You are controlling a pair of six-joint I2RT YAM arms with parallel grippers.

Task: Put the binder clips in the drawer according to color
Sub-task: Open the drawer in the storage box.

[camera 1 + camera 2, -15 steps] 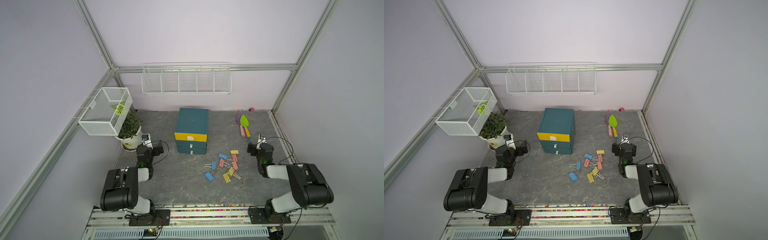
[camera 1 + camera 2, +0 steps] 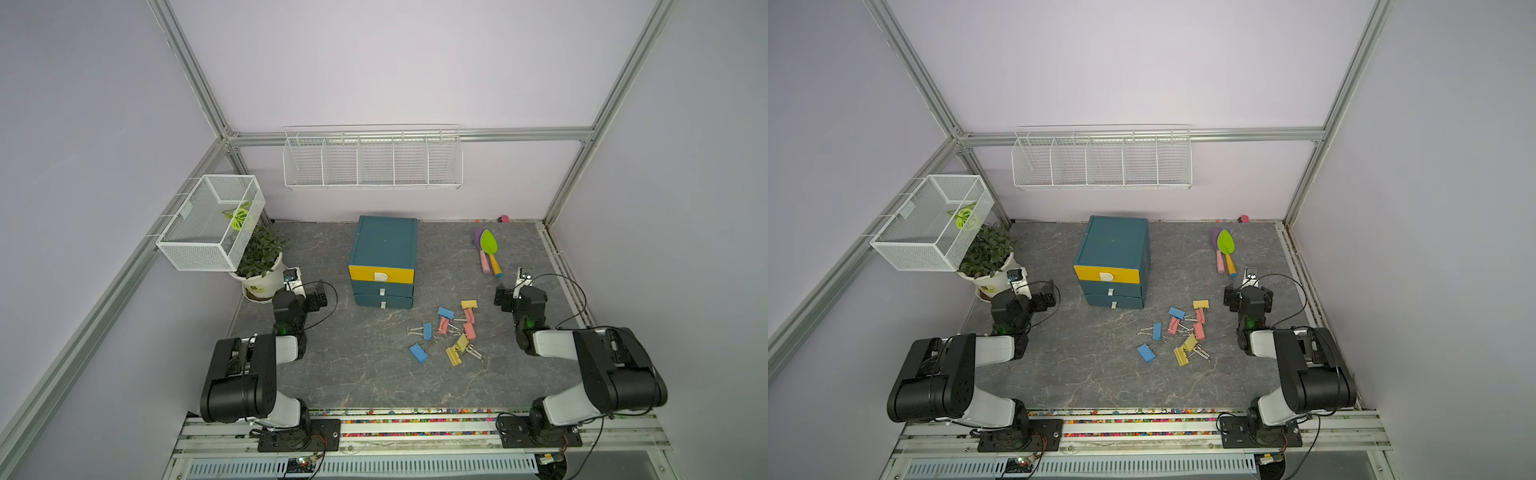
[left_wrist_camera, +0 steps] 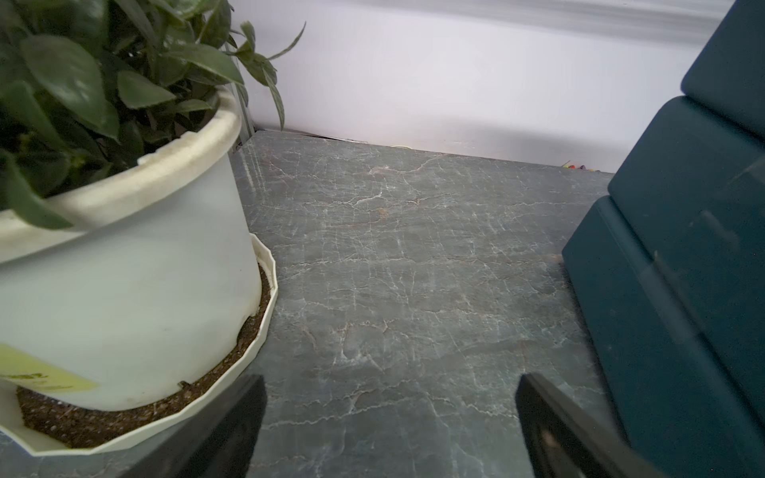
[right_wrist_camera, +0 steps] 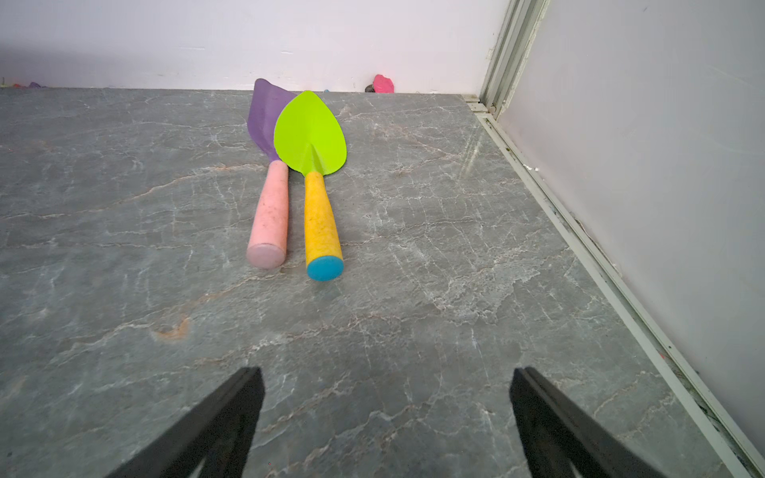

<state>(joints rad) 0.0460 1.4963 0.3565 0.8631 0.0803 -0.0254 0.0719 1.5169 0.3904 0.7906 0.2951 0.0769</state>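
Observation:
Several pastel binder clips [image 2: 451, 332] [image 2: 1180, 332] in blue, pink and yellow lie in a loose heap on the grey mat, in front of and to the right of the drawer [image 2: 384, 249] [image 2: 1113, 249]. The drawer is a dark-teal cabinet with a yellow top front and two teal fronts below, all shut. My left gripper [image 2: 305, 296] [image 3: 389, 397] is open and empty, low over the mat between the plant pot and the cabinet's side [image 3: 683, 256]. To the right of the clips, my right gripper [image 2: 513, 291] [image 4: 387, 389] also stands open and empty. No clip shows in either wrist view.
A potted plant [image 2: 259, 266] [image 3: 124, 269] stands close by the left gripper. Two toy shovels [image 2: 488, 251] [image 4: 310, 140] lie ahead of the right gripper, near the right frame rail [image 4: 600, 269]. A wire basket [image 2: 212, 222] hangs on the left wall, a wire shelf [image 2: 372, 160] on the back wall.

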